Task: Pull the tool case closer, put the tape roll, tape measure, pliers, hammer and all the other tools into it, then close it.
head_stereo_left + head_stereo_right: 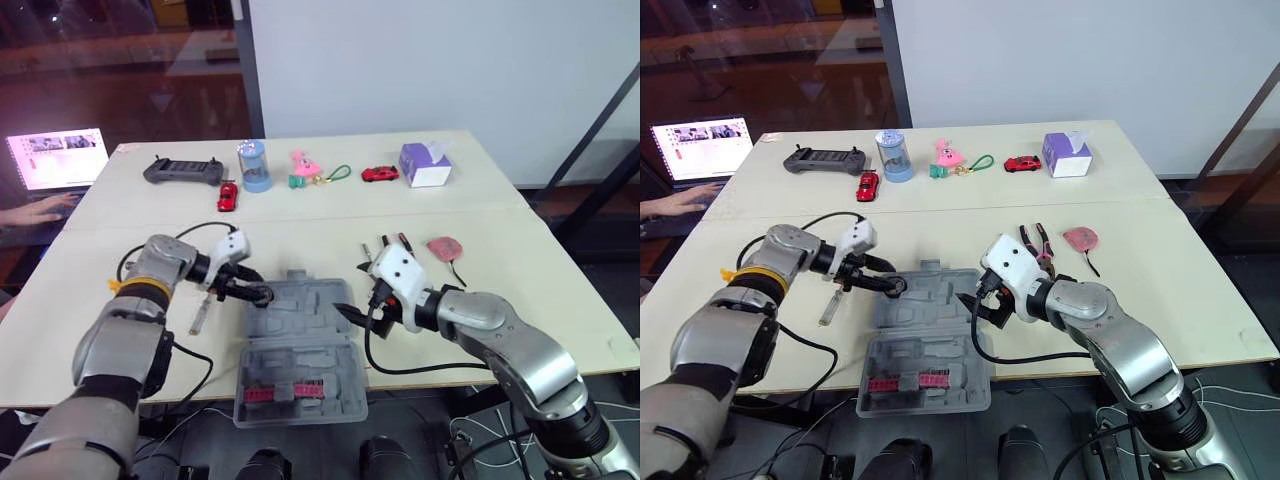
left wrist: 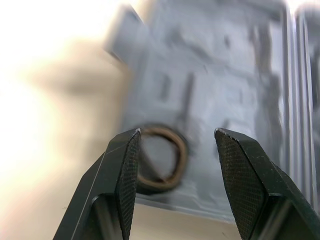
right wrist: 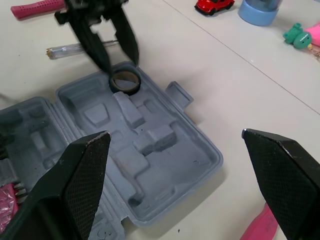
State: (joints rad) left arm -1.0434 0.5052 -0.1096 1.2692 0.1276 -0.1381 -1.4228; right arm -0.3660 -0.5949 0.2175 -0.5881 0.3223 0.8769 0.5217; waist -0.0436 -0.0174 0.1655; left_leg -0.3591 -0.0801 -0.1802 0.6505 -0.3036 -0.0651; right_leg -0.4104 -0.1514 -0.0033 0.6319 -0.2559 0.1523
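Open grey case (image 1: 305, 322) at the near edge of the table (image 1: 540, 280). The tape roll (image 3: 124, 81) lies in its ten o'clock corner, left gripper (image 1: 262, 294) part open around it; right gripper (image 1: 350, 313) spread at three o'clock. A rising finger could snag the roll out

Left arm (image 1: 165, 262) bent at the elbow, forearm reaching inward; left gripper (image 1: 260, 293) points toward the robot's right, jaws parted. Right arm (image 1: 490, 320) angled inward; right gripper (image 1: 348, 313) faces it, jaws spread wide, near but apart
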